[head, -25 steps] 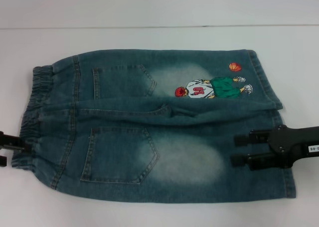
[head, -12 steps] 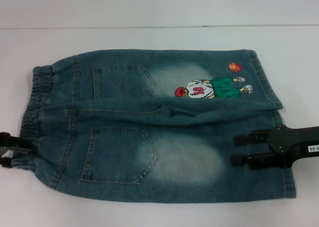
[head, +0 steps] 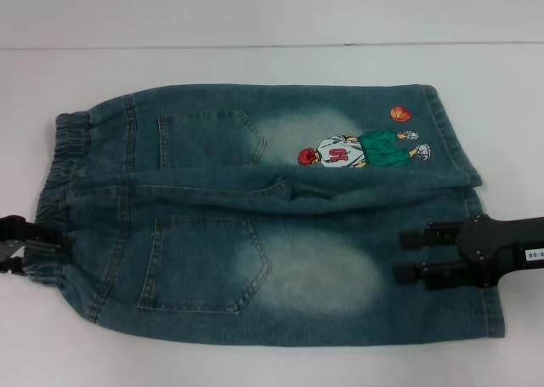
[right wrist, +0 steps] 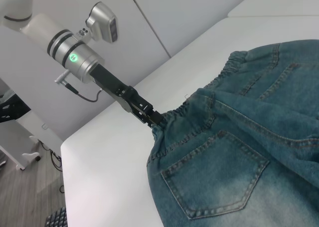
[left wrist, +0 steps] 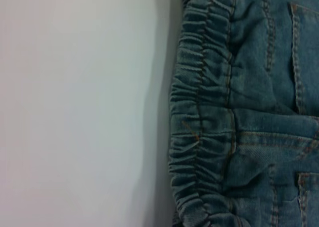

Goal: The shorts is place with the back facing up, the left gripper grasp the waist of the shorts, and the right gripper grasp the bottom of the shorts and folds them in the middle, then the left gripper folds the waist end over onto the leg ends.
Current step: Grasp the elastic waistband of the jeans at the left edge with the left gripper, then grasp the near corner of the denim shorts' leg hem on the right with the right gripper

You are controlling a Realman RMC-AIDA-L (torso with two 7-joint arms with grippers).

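Denim shorts (head: 263, 213), blue, faded patches on both legs, laid flat on a white table (head: 255, 59) with the back facing up; two back pockets (head: 204, 264) are shown uppermost, the waist directed to the robot's left and the leg ends to its right. Elastic waistband (left wrist: 199, 117), gathered and ribbed, is found at the left edge of the garment. An embroidered figure (head: 361, 149) in a white top and green shorts, with a small orange ball (head: 400, 114) beside it, is carried on the far leg near its hem. A raised fold of cloth is seen along the middle seam between the two legs. Left gripper (head: 34, 247), black, is placed at the near end of the waistband, its fingers set wide apart and touching the gathered edge; in the right wrist view the same left gripper (right wrist: 152, 118) is seen meeting the waistband rim, though a firm hold on the cloth cannot be told. Right gripper (head: 410, 257), black, is positioned over the near leg close to its hem, its two fingers held apart, one above the other, held well above the denim; nothing is held between them
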